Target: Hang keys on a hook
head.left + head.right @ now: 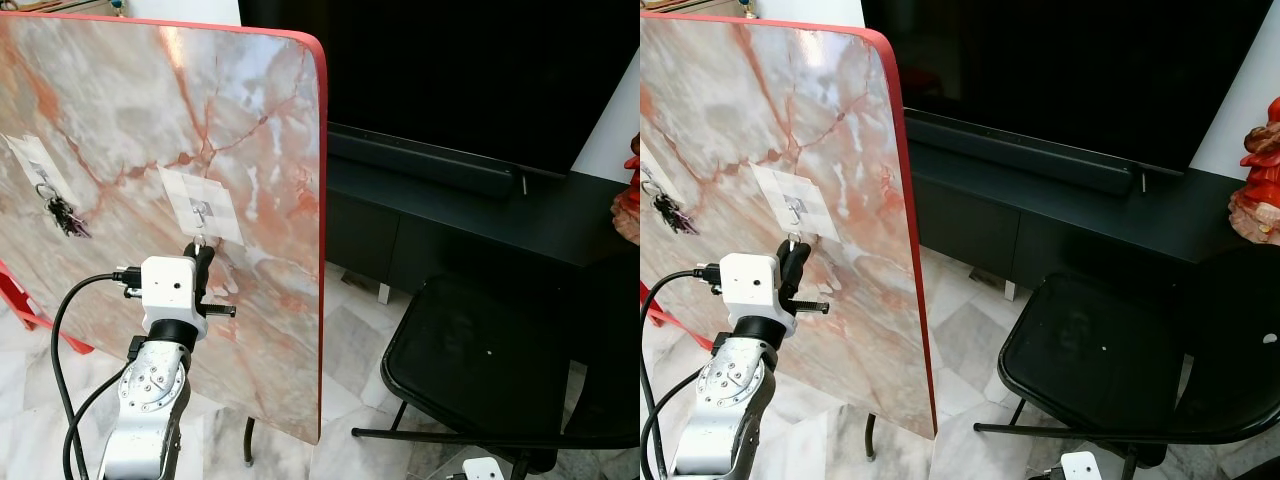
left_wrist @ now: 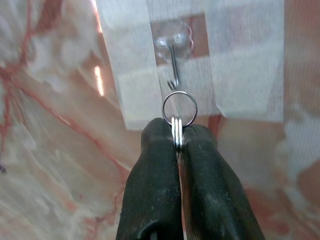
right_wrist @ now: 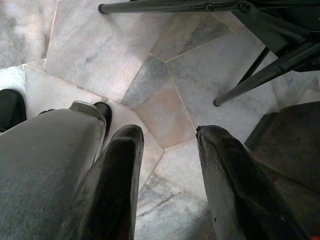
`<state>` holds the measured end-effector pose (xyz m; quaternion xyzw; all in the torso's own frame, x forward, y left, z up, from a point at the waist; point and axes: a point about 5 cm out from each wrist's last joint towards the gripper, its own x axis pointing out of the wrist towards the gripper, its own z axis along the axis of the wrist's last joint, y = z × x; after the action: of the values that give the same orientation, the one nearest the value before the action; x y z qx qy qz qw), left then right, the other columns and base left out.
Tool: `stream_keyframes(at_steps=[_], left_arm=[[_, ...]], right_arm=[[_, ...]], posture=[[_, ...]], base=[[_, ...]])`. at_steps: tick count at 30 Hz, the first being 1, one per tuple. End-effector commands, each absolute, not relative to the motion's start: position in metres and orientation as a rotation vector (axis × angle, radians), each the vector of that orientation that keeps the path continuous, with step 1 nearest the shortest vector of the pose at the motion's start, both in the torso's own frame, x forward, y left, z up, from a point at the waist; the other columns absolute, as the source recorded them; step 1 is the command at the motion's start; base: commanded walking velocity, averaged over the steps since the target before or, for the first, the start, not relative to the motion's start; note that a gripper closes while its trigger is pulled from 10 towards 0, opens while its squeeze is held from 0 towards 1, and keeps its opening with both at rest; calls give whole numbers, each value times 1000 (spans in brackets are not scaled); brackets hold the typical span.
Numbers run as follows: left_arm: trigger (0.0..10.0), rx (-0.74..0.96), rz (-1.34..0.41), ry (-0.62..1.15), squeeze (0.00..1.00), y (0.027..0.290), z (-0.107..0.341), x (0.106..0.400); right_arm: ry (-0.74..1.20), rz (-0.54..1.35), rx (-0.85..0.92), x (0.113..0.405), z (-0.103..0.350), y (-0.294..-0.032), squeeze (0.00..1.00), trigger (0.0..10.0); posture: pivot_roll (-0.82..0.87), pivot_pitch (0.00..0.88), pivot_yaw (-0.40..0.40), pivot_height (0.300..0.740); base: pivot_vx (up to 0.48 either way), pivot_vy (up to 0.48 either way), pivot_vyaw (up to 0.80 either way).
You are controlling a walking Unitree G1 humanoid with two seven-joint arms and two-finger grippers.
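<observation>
A marble-patterned board [image 1: 150, 150] with a red rim stands tilted on edge over a pale stone floor [image 1: 350, 350], two clear adhesive hooks taped to its face. On the far-left hook [image 1: 40, 180] a dark bunch of keys [image 1: 66, 217] already hangs. Just right of it, the left gripper [image 2: 178, 142] is raised to the board, its two black fingers [image 2: 155, 170] pressed together on a double silver key ring [image 2: 179, 108]; the ring's loop sits directly below the curled tip of the second hook [image 2: 173, 65], touching it or nearly so, though whether it has caught on the metal cannot be told. The white wrist housing [image 1: 168, 283] and black cable [image 1: 60, 350] of the left arm rise from below. Further right, beyond the board's edge, a black chair [image 1: 480, 360] stands before a low black cabinet [image 1: 480, 215] and a dark television screen [image 1: 450, 70], with a red figurine [image 1: 1258, 185] at the far right. The right gripper [image 3: 167, 150] hangs low, its fingers spread apart, holding nothing above the floor tiles beside the chair's legs [image 3: 250, 80].
</observation>
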<state>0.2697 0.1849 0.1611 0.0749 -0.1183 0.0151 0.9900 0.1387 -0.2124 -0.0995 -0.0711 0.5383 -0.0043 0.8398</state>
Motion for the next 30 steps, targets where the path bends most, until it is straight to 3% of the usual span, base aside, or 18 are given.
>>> stream_keyframes(at_steps=[1,30], left_arm=[[10000,153,42,-303,0,184,175,271],[10000,126,61,-216,0,182,163,282]], right_arm=[[1137,-8,-156,139,-99,-214,0,10000],[1139,-2,-164,140,-99,-214,0,10000]], posture=[[9,0,-20,708],[2,0,-18,708]], base=[[0,0,0],[0,0,0]])
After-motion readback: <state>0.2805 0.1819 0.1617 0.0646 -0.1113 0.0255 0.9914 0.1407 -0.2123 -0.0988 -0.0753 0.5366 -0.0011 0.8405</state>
